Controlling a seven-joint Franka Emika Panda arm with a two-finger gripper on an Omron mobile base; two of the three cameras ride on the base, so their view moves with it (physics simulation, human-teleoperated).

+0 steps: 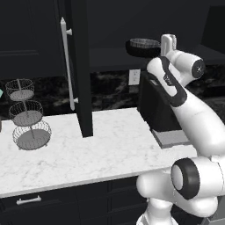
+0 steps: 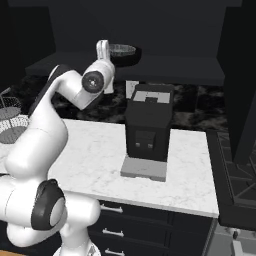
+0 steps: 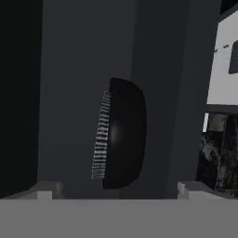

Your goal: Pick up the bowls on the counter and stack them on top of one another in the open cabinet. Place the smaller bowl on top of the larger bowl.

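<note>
Gripper [image 3: 116, 195] gapes wide, empty; just ahead, both bowls [image 1: 144, 47] sit stacked on the cabinet [image 1: 107, 57] shelf — looks basically done.

The larger bowl [image 3: 125, 135] sits ahead — the smaller bowl's [image 3: 100, 137] pale rim nested against it.

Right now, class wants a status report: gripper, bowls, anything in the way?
Gripper open, holding nothing. Smaller bowl nested atop larger bowl on open cabinet shelf. Path clear; black appliance on counter below.
</note>
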